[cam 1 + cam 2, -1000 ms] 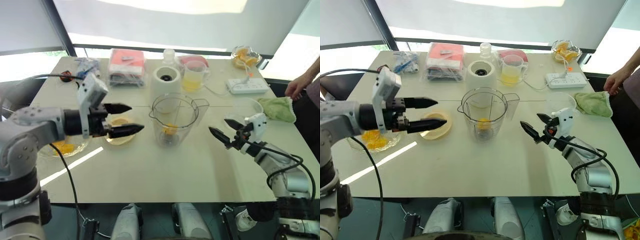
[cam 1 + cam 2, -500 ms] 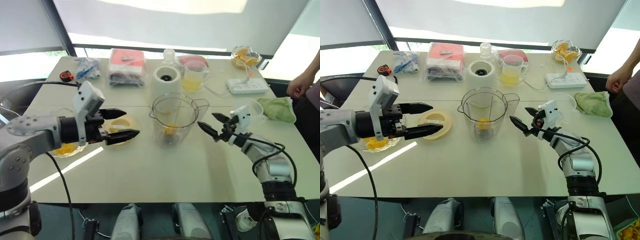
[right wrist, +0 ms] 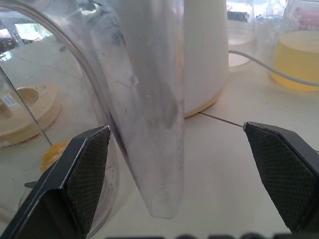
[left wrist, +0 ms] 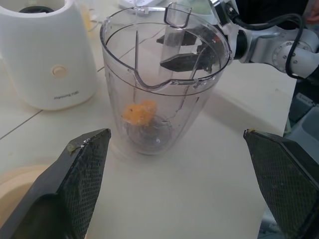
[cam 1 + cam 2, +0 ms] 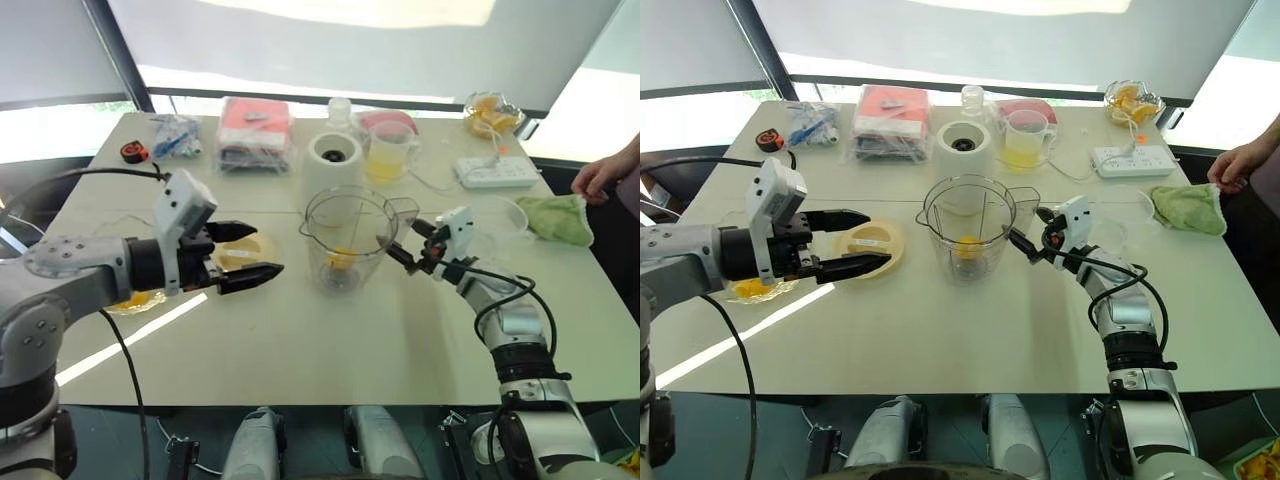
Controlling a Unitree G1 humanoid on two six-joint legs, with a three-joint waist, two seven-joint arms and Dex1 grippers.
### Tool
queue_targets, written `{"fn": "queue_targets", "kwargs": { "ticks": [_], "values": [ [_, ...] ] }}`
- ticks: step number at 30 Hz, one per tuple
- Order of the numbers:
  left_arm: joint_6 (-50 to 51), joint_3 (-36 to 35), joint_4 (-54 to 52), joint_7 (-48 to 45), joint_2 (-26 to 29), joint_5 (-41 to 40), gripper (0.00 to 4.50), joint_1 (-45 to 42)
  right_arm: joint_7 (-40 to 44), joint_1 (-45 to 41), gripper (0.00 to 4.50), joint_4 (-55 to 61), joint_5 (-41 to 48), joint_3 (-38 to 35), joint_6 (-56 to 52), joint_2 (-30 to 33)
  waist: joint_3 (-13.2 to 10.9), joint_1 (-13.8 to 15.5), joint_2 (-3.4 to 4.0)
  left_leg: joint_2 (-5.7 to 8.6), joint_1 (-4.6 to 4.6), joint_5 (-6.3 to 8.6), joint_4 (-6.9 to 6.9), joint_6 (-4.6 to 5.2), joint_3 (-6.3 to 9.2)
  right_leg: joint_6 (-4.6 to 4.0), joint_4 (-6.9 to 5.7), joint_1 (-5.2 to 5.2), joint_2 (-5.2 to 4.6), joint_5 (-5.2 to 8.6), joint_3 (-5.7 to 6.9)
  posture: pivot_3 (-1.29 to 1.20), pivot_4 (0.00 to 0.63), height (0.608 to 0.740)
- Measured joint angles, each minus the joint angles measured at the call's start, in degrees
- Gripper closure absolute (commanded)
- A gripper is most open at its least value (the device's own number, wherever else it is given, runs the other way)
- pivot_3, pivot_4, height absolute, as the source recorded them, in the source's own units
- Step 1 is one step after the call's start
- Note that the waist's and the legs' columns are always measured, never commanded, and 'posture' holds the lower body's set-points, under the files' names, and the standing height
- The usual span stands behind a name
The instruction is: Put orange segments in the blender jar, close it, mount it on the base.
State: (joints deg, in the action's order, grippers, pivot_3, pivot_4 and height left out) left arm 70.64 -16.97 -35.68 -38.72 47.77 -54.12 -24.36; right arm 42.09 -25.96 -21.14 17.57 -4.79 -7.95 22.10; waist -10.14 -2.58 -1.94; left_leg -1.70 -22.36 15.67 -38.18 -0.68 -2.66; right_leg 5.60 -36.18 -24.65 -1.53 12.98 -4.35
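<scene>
The clear blender jar (image 5: pixel 345 232) stands mid-table with one orange segment (image 4: pixel 139 112) at its bottom. More orange segments (image 5: pixel 750 288) lie in a glass bowl at the left. Behind the jar stands the white base (image 5: pixel 332 160) with its black socket. My left gripper (image 5: pixel 262 250) hovers open left of the jar, above a cream round lid (image 5: pixel 875 245), holding nothing. At the jar's right side my right gripper (image 5: pixel 405 238) is open. In the right wrist view the jar's handle (image 3: pixel 149 124) stands between its fingers, untouched.
A jug of yellow juice (image 5: pixel 385 155) sits right of the base, with wrapped packets (image 5: pixel 255 130) at the back. A power strip (image 5: pixel 495 172), a green cloth (image 5: pixel 555 215), an empty glass bowl (image 5: pixel 495 218) and a bowl of orange pieces (image 5: pixel 490 112) lie at the right. A person's hand (image 5: pixel 600 175) rests at the table's right edge.
My right gripper has moved left and forward, from open table up to the jar's handle. The left gripper has stayed in about the same place, still open.
</scene>
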Motion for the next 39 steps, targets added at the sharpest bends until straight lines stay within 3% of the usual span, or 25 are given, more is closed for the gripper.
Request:
{"fn": "queue_targets", "kwargs": {
  "ticks": [11,15,18,25,39],
  "values": [
    [-2.15,0.33,-0.15,-1.06,3.44,-1.91,0.05,1.64,0.57,13.45,0.00,11.19,1.17,-2.06,-6.55,6.03,0.00,0.07,0.00,0.01,-0.02,0.00,0.01,0.00,-0.01,-0.16,0.03,0.00,-0.02,0.10,0.00,0.00,0.150,0.740],
    [-2.66,0.33,-0.12,-2.12,4.22,-3.67,0.05,1.54,-2.56,18.61,0.00,15.34,1.64,-5.97,-7.85,6.69,0.00,-0.02,0.00,0.01,0.02,0.00,0.01,0.00,-0.03,-0.19,0.02,0.00,0.00,0.11,-0.01,0.00,0.150,0.740],
    [-3.00,0.31,0.16,-2.40,4.70,-4.76,0.05,1.41,-9.59,21.16,0.00,14.10,-1.02,-9.52,-5.23,6.48,0.00,0.02,0.00,0.03,0.02,0.00,0.01,0.00,-0.04,-0.20,0.03,0.00,0.00,0.11,-0.02,0.00,0.150,0.740],
    [-4.77,0.64,0.64,-1.90,4.69,-5.27,0.05,1.46,-23.37,13.74,0.00,-0.10,-7.28,-12.58,0.20,6.23,0.00,-0.88,0.01,0.04,0.06,0.00,0.00,0.00,-0.11,-0.22,0.02,0.00,0.01,0.10,-0.10,0.00,0.150,0.740],
    [-4.77,-0.95,-1.41,2.59,6.20,-9.48,0.05,4.81,-34.91,0.56,0.00,-23.13,-11.54,-12.86,11.23,8.51,0.00,-1.50,0.01,0.05,0.04,0.00,0.04,0.01,-0.09,-0.20,0.06,0.00,0.01,0.10,-0.13,0.00,0.150,0.740]
  ]
}}
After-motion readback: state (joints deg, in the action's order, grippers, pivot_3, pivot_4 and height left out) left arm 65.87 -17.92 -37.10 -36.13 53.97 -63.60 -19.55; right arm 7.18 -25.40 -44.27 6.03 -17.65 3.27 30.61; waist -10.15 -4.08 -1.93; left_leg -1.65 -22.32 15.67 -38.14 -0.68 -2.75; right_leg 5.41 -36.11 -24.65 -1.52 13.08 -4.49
